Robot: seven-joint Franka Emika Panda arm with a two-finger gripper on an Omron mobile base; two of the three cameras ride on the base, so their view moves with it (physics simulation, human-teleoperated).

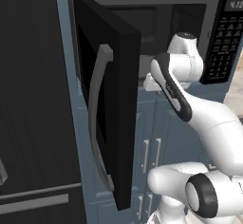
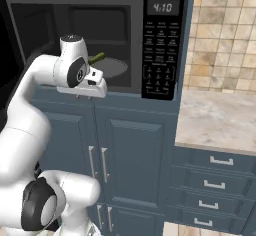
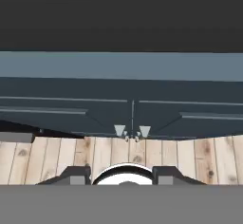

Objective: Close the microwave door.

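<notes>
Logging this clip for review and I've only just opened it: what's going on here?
A white Franka arm stands in front of a built-in microwave whose microwave door hangs wide open, swung out to the left with its curved grey handle facing the room. The arm's hand is raised at about the level of the microwave's bottom edge, and its tool points down toward the blue-grey cabinet doors and the wood floor, holding nothing and apart from the door. A green item lies on the plate inside. The door is not yet pushed.

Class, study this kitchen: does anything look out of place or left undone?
Yes. The microwave door stands wide open, swung out over the lower cabinets, and a green item lies on the turntable inside.
</notes>
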